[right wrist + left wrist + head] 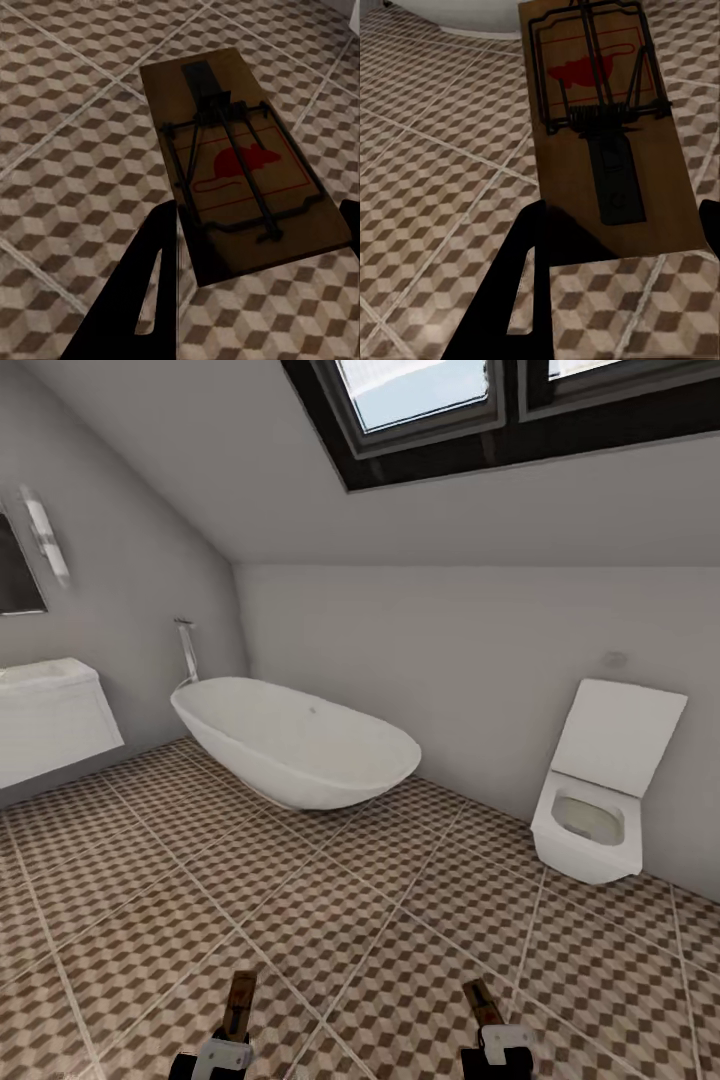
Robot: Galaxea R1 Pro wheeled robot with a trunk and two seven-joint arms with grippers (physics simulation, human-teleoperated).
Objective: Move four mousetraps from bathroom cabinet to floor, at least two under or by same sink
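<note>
Where the head view looks down over the bathroom floor [330, 920], we see two mousetraps carried side by side at the bottom edge of the frame: the left mousetrap [239, 1005] projecting from the left gripper [224, 1050] at lower centre-left, and the right mousetrap [485, 1005] projecting from the right gripper [497, 1050] at lower centre-right. Both boards point forward, away from us, above the cube-patterned tiles.

In the left wrist view, the left mousetrap [607, 127] fills the upper right of the frame, its spring and red mark towards the top; its near end sits between the two dark fingers [517, 285], one at lower left and one at the right edge, which are clamped on the board's sides. In the right wrist view, the right mousetrap [240, 172] lies across the centre with the red mouse mark facing up; its near end is gripped between the dark fingers [150, 292] at lower left and at the right edge.

Beyond the traps in the head view, we note a white bathtub [295, 745] at centre left, a white toilet [595, 810] with raised lid at right, a wall-hung sink [45, 715] at the left edge, and a skylight [480, 400] at the top
</note>
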